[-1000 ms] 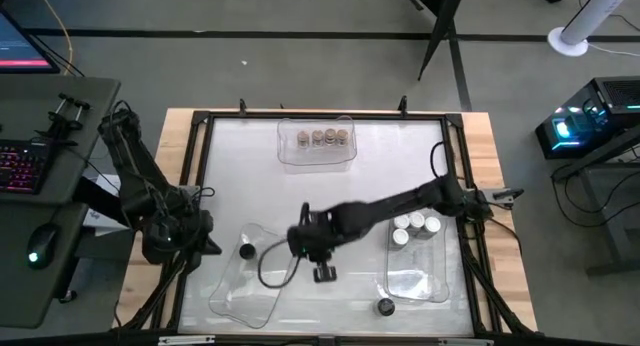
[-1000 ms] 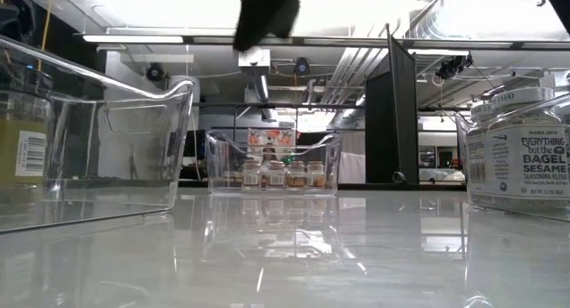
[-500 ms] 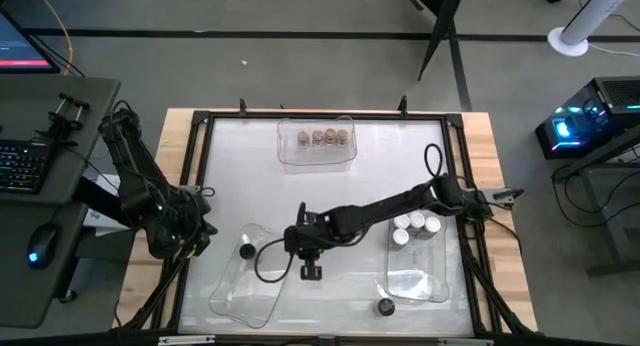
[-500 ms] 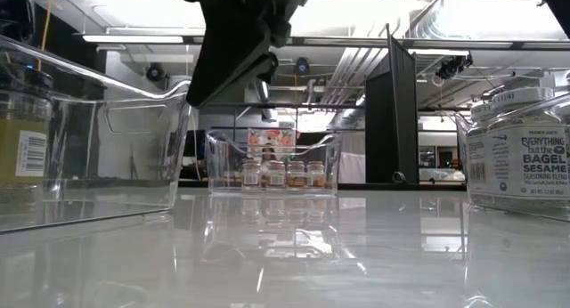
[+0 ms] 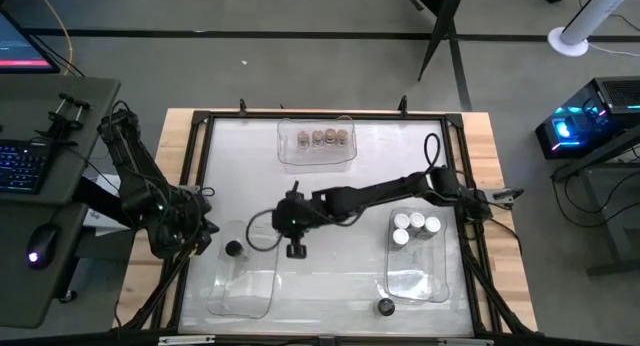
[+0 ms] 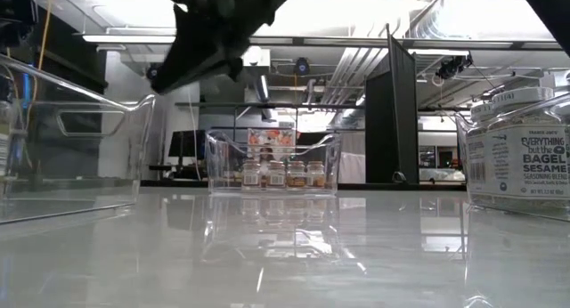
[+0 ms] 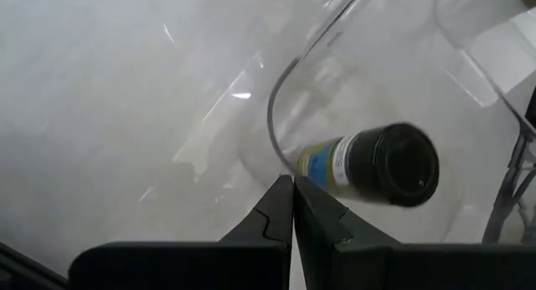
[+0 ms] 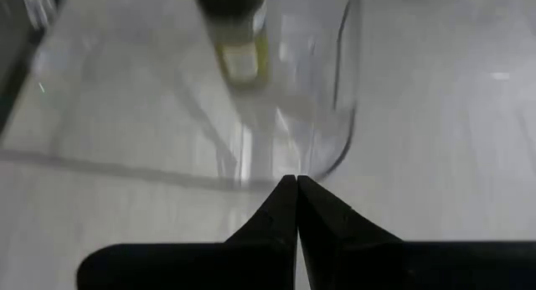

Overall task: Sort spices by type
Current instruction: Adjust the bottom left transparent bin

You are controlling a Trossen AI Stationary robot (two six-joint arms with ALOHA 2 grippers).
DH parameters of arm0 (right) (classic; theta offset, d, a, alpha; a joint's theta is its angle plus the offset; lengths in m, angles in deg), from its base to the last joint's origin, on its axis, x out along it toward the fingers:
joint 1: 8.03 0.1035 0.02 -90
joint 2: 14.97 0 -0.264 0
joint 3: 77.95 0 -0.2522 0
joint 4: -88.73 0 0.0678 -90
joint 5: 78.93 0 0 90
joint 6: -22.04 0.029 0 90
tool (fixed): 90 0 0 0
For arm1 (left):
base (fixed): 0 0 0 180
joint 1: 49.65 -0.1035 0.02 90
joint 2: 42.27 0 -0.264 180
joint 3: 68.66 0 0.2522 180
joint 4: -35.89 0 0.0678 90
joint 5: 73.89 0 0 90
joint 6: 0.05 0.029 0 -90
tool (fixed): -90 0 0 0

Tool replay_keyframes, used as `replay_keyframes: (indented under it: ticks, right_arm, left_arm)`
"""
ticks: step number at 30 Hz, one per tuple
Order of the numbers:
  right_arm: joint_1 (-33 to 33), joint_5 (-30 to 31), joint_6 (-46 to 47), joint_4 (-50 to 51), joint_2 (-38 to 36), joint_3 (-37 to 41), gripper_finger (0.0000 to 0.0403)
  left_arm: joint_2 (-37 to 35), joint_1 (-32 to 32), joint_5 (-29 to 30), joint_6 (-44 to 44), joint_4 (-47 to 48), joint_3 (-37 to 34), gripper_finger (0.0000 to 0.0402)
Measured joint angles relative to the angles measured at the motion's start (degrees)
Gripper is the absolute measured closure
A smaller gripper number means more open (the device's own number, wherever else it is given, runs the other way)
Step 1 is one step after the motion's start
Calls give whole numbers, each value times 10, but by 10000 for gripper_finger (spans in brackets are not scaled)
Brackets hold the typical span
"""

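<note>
A clear bin (image 5: 245,286) stands near the table's near left. In it stands a black-lidded spice jar (image 5: 233,249), also seen in the left wrist view (image 7: 377,164). My right gripper (image 5: 295,250) is shut at the bin's right far corner. My left gripper (image 5: 203,233) is shut at the bin's left rim (image 7: 272,126); I cannot tell whether it touches. Several tan-lidded jars (image 5: 322,137) stand in the far bin (image 5: 345,158). Four white-lidded jars (image 5: 415,226) stand in the right bin (image 5: 420,281). Another black-lidded jar (image 5: 385,306) stands on the table by the near edge. My right gripper has its shut fingertips (image 8: 295,183) against the outer side of the near-left bin's rounded corner (image 8: 335,160). The fingers slant down from the table's right side. The bin stays flat on the table.
Bare white tabletop (image 5: 330,196) lies between the three bins. A dark frame (image 5: 195,166) runs round the table. The low view shows the right arm's dark gripper (image 6: 214,32) above the left bin's wall (image 6: 98,157).
My right gripper has gone down and toward the table's left and far edges, staying shut. The near-left bin, with the black-lidded jar upright in it, has slid along the table toward the left edge.
</note>
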Motion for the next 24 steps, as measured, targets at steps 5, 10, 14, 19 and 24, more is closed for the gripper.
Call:
replay_keyframes:
  ticks: [5,10,14,19,24]
  right_arm:
    - [-19,-22,-14,-71,6,0,402]
    - [-38,7,2,-91,-3,0,402]
    - [-53,-6,15,-52,-38,0,403]
    - [-53,-86,1,64,-36,1,403]
    - [-41,-108,16,31,-6,1,403]
  left_arm:
    - [0,0,28,0,1,0,401]
    - [0,0,37,6,1,0,401]
    - [0,0,39,15,1,0,401]
    - [-1,0,70,16,1,0,401]
    - [-3,-1,175,15,4,0,401]
